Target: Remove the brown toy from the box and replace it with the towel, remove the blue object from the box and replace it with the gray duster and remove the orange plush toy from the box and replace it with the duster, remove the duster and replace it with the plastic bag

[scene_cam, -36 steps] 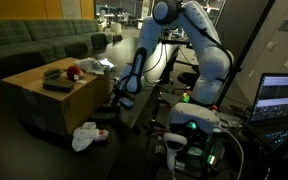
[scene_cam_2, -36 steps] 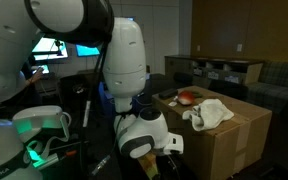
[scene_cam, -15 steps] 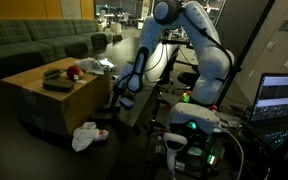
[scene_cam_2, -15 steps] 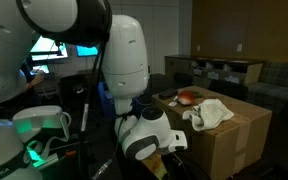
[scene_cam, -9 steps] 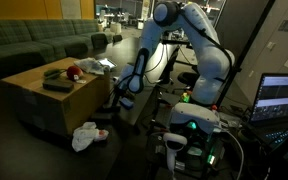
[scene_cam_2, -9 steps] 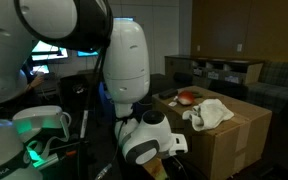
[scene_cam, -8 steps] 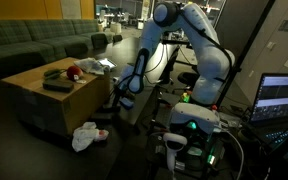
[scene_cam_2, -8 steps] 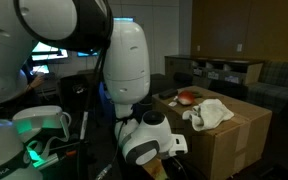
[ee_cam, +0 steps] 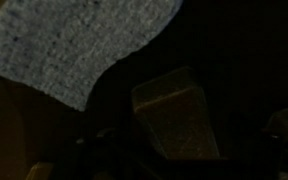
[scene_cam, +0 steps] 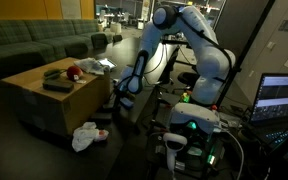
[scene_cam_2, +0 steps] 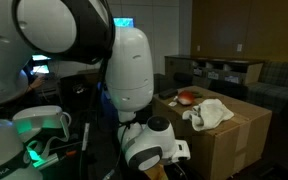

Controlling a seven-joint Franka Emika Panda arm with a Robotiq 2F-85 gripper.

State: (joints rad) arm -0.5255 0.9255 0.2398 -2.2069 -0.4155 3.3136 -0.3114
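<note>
In the wrist view, which is very dark, one grey finger (ee_cam: 174,118) of the hand shows. A pale, coarse-woven towel (ee_cam: 74,45) lies up and to the left of it, apart from it. The hand is released.

In an exterior view the hand (scene_cam: 117,107) hangs low beside the near corner of the cardboard box (scene_cam: 54,108), below its top edge. The towel (scene_cam: 86,136) lies bunched on the table at the foot of the box, just below and to one side of the hand, not touching it.

On the box's flat upper face sit a grey flat thing (scene_cam: 56,84), an orange plush toy (scene_cam: 72,72) behind it, and a pale crumpled thing (scene_cam: 96,65) at the corner nearest the arm. Beyond the box stands a green sofa (scene_cam: 34,42).
</note>
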